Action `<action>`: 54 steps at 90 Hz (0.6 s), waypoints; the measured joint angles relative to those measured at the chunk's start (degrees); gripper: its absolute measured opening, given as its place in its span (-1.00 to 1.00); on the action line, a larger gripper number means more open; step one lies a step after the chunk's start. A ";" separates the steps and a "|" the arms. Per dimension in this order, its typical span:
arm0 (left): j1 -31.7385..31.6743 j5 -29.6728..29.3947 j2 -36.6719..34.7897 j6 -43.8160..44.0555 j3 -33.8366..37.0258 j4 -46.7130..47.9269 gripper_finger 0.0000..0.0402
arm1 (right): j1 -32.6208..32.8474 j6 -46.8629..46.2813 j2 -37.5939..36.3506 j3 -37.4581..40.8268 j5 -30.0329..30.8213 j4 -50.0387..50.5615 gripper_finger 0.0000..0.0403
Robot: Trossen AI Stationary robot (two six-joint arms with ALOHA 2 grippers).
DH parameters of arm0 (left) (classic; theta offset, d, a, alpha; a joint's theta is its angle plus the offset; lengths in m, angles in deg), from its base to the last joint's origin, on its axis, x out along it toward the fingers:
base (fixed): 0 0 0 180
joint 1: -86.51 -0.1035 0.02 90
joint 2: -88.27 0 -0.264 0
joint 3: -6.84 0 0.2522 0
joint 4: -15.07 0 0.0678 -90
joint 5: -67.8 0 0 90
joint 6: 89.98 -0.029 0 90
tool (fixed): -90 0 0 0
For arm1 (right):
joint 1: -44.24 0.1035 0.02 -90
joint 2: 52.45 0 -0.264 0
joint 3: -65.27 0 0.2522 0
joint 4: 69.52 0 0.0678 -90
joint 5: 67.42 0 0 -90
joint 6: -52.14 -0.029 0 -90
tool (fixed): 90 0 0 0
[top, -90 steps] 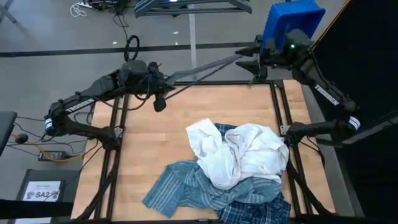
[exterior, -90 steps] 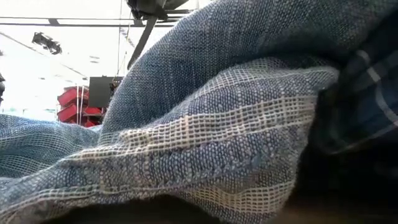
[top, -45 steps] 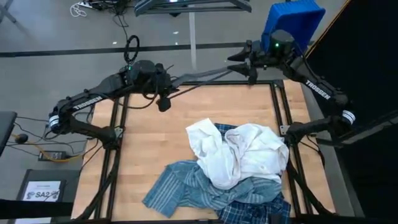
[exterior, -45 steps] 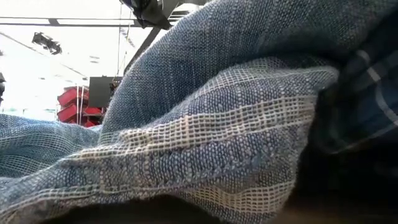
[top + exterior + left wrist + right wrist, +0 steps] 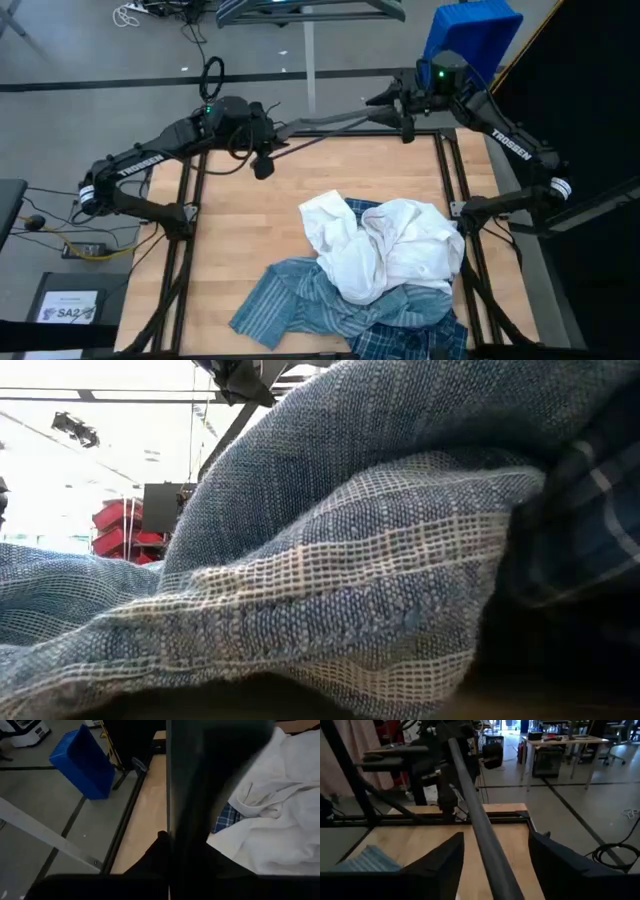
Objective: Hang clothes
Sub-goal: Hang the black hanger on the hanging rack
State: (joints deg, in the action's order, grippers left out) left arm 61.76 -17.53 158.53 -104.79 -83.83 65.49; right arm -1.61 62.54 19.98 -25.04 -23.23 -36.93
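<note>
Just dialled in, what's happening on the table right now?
Both arms are up at the far edge of the wooden table, with a dark grey plastic hanger between them: the left gripper holding one end, the right gripper still open around the other. No shirt is on it yet. The plain white shirt lies crumpled on top of the pile, over the light blue-grey striped shirt and the darker blue plaid shirt.

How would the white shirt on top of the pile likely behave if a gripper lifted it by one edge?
The white shirt lies crumpled in deep folds, so it would probably drape limply rather than hold shape. It overlaps the striped shirt, so it might drag that along. It looks light.
</note>
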 joint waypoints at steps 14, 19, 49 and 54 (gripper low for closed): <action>0.00 0.13 0.00 0.02 0.00 0.00 -0.90 | 0.00 0.33 0.00 0.00 0.04 0.58 -0.09; 0.00 0.13 0.00 0.04 0.00 0.04 -0.90 | 0.00 0.40 0.00 0.00 0.04 0.61 -0.17; -0.04 -0.50 0.02 0.08 0.02 0.20 -0.87 | 0.09 8.54 -0.14 0.04 -1.56 4.37 -0.92; -0.02 -1.88 0.28 0.13 0.02 0.02 -0.84 | 0.09 8.19 -0.13 0.04 -1.32 3.92 -0.94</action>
State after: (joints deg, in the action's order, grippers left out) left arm 61.74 -19.41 158.81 -104.66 -83.81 65.51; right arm -1.52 70.73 19.84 -25.00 -24.55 -33.01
